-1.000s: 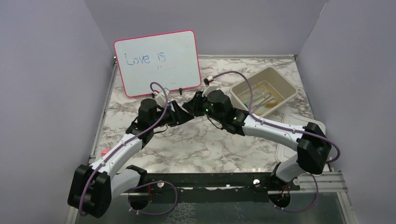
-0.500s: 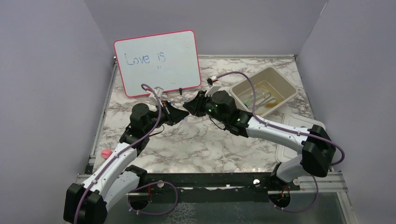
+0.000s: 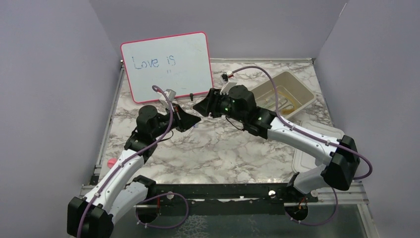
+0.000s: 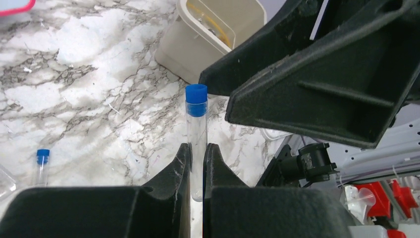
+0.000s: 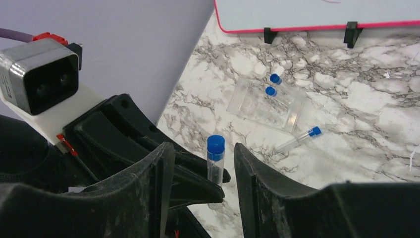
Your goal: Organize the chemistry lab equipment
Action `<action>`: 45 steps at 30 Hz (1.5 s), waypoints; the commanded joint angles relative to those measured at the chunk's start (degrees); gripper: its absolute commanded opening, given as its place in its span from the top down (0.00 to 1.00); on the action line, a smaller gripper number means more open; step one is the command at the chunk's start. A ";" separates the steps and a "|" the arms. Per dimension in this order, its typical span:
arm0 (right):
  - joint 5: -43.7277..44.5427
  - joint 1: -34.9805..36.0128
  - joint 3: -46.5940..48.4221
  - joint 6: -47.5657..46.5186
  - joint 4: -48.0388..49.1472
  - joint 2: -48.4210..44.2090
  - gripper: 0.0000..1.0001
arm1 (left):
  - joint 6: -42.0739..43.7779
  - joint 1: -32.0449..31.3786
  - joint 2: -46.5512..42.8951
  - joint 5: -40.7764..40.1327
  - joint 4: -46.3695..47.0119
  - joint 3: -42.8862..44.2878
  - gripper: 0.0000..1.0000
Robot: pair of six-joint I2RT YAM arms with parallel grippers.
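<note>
A clear tube with a blue cap (image 4: 196, 129) sticks out from my left gripper (image 4: 197, 147), which is shut on its lower end. In the right wrist view the same tube (image 5: 215, 158) stands between the spread fingers of my right gripper (image 5: 203, 148), with a gap on each side. From above, the left gripper (image 3: 195, 120) and right gripper (image 3: 200, 106) meet tip to tip in front of the whiteboard. A clear rack (image 5: 267, 104) holds two blue-capped tubes. Another tube (image 5: 299, 140) lies loose beside it.
The pink-framed whiteboard (image 3: 168, 64) stands at the back left. A beige tub (image 3: 282, 96) with amber hose and wire inside sits at the back right, its lid (image 3: 317, 144) nearer on the right. A small pink item (image 3: 112, 162) lies at the left table edge.
My left gripper has shut on the tube and risen slightly. My right gripper has opened off the tube and risen slightly.
</note>
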 commanded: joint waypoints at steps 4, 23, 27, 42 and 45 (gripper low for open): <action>-4.84 -0.66 5.37 -0.39 -9.29 0.91 0.51 | 6.64 -0.19 -0.86 2.68 -4.40 5.04 1.00; -8.70 -3.09 6.60 0.75 -7.89 2.17 0.58 | 10.45 -0.19 -2.40 3.08 -7.22 5.67 1.00; -12.03 -3.43 7.29 0.67 -6.98 3.26 0.59 | 10.65 -0.17 -2.52 2.84 -7.50 5.73 1.00; -12.36 -4.27 4.85 -6.25 0.70 3.61 0.86 | 12.79 -0.19 -3.21 -8.01 -15.41 7.98 0.51; -9.20 -4.30 2.78 -14.48 7.12 4.09 0.86 | 13.31 -0.14 -4.04 -19.70 -19.98 9.71 0.40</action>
